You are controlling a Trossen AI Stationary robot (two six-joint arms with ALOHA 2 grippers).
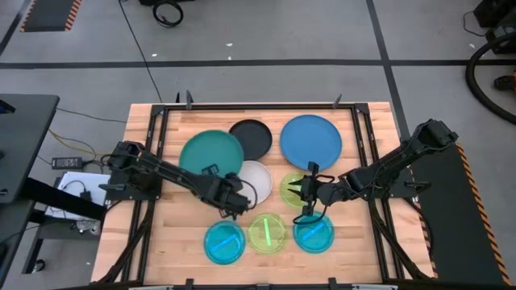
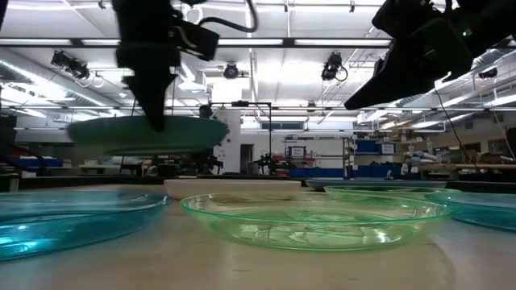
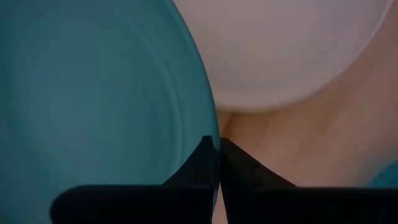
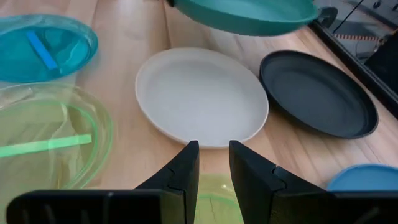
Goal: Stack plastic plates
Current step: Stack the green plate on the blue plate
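My left gripper [image 1: 230,196] is shut on the large teal plate [image 1: 205,153], which hangs in the air [image 2: 149,133] over the table, back and left of its middle, partly above the white plate [image 1: 260,181]. My right gripper [image 1: 307,190] hovers above a small lime plate [image 1: 290,185], fingers a narrow gap apart [image 4: 213,152], touching nothing. The black plate [image 1: 251,137] and the large blue plate [image 1: 310,141] lie flat farther back. Along the near edge lie a cyan plate [image 1: 224,242], a lime one [image 1: 267,234] and another cyan one [image 1: 314,234]. My left gripper pinches the teal plate's rim [image 3: 210,134] between its two fingers, on the plate's near right side. The fingers [image 2: 153,105] come down on it from above, slanting. The plate is lifted clear of the table and sits about level.
Bare wood shows on the table's left part [image 1: 165,217] and along its right edge [image 1: 363,225]. A black frame rail [image 1: 242,105] runs along the far edge. The three near plates crowd the front edge.
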